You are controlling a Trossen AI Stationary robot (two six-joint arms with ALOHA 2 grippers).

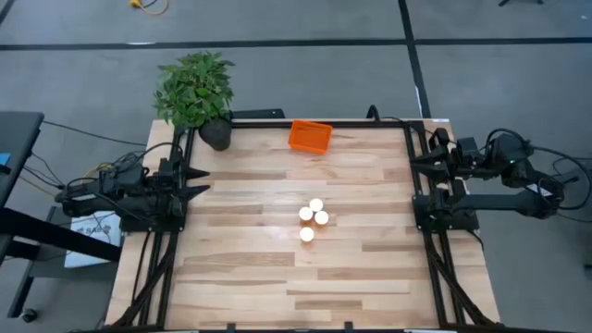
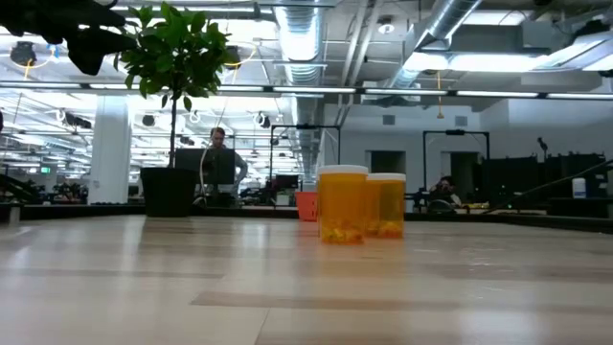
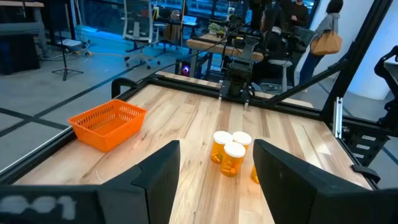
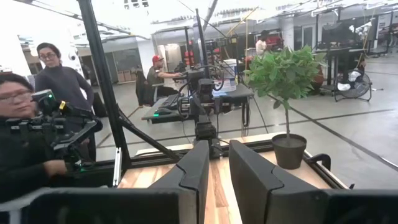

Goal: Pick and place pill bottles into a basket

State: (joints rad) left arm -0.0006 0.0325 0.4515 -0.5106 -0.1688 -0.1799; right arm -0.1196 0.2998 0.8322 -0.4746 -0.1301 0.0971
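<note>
From above, my left gripper [image 1: 199,182] waits at the table's left edge, my right gripper [image 1: 416,163] at the right edge; four pill bottles [image 1: 313,220] cluster mid-table, well apart from the orange basket [image 1: 310,136] beside the potted plant [image 1: 196,92]. My left wrist shows fingers [image 3: 158,180] wide apart; my right wrist shows fingers [image 4: 198,168] narrowly parted, empty.

An open-plan robotics lab or industrial workspace, judging by exposed silver ducts [image 2: 450,29] and pipes under a bare ceiling, strip lighting, grey concrete floor [image 1: 305,65] and glass partitions. Further rigs on black metal frames [image 4: 106,87] beyond the wooden table [image 1: 277,268], with desks, monitors, office chairs [image 3: 134,28] and loose cables [image 1: 102,139] around. Several people [image 4: 59,81] at work among the benches, one seated at a screen [image 2: 222,163], and a potted plant [image 1: 196,92] on the table's corner.
</note>
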